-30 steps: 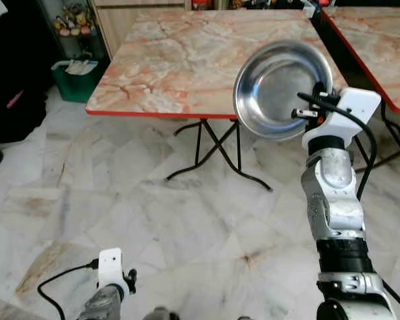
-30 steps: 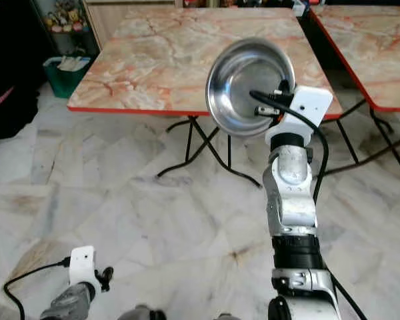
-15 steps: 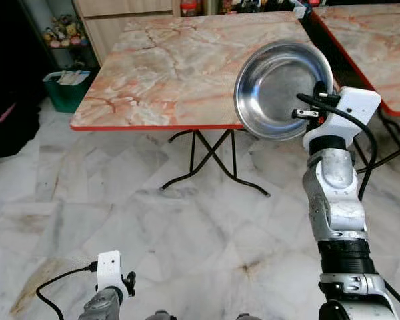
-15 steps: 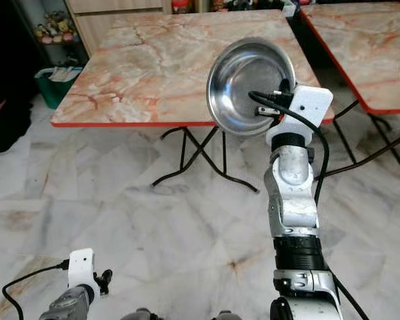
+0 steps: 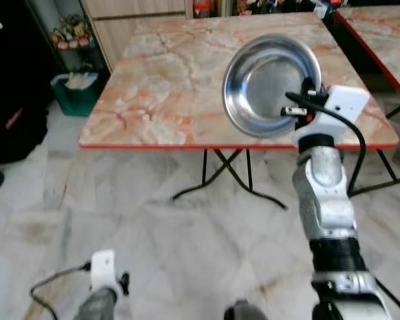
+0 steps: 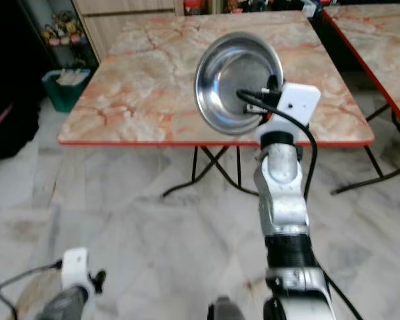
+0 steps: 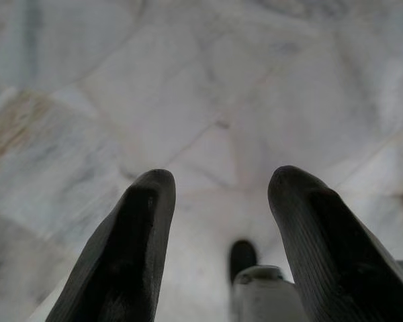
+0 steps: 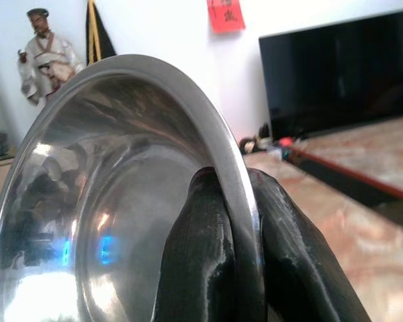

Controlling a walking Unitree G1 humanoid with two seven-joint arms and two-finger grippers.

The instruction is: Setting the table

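The square marble-patterned folding table with a red edge (image 5: 187,73) stands at twelve o'clock. The round stainless-steel bowl (image 5: 270,83) is carried tilted in front of it, its rim pinched between the right gripper (image 8: 235,221) fingers. The left gripper (image 7: 218,235) hangs low at seven o'clock, fingers apart, empty. Judged step: carrying. Next: level the bowl and lower it onto the tabletop.

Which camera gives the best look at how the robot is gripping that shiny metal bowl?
The right wrist view: the right gripper has its fingers pinching the metal bowl by the rim, close up. Both eye views show the whole tilted bowl in front of the marble table.
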